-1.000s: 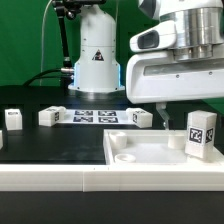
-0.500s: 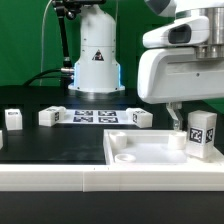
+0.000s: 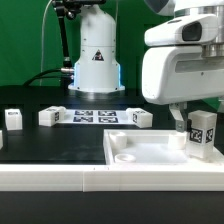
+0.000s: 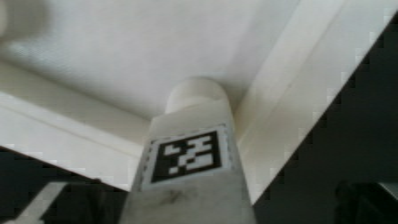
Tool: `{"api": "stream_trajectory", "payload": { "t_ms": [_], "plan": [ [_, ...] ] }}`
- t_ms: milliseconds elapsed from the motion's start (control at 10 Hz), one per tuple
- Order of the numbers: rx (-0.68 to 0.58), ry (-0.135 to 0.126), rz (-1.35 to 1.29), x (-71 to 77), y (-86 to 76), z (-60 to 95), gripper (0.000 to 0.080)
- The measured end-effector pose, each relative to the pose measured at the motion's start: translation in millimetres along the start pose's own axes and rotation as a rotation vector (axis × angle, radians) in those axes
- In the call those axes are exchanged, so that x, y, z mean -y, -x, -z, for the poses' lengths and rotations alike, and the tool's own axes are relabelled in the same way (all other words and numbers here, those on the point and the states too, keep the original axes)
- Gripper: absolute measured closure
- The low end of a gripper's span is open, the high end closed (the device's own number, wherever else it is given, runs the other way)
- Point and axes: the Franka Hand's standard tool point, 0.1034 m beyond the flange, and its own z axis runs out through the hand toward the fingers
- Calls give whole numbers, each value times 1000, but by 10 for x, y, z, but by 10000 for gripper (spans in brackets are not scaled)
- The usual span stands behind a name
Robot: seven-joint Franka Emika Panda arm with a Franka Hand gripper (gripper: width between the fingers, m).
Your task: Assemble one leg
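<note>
Closest to me: the white panel [image 3: 135, 152], raised rim, lying flat at the table's front edge. The leg [image 3: 202, 134] stands upright on it, in the corner toward the exterior view's right, tag facing out. It's prob. parked over a corner hole, since that's where a leg would seat, tho the hole itself is hidden. The gripper [image 3: 196, 122] hangs right over it, pointing straight down, which suits gripping or twisting an upright part. One finger [image 3: 178, 119] shows just beside the leg on the exterior view's left; the other is at that view's right edge, mostly out of frame. So the leg sits btw the jaws, centred per the wrist view, but they're not pinching it, only straddling. Further back on the black table [image 3: 30, 140]: three spare legs [image 3: 52, 116], the marker board [image 3: 95, 115], then the arm's base [image 3: 97, 55].
</note>
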Motion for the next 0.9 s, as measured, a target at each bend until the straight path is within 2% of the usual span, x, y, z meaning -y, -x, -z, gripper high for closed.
{"api": "stream_trajectory", "payload": {
  "t_ms": [200,300,400,700,900],
  "plan": [
    [0,0,1,2,0,-1,396],
    [0,2,1,-9,0,2,396],
    [1,2,0,-16,4,0,508],
    [-3,0,-48,-20,8,-4,508],
    [-33,-11,-273,-35,20,-15,508]
  ]
}}
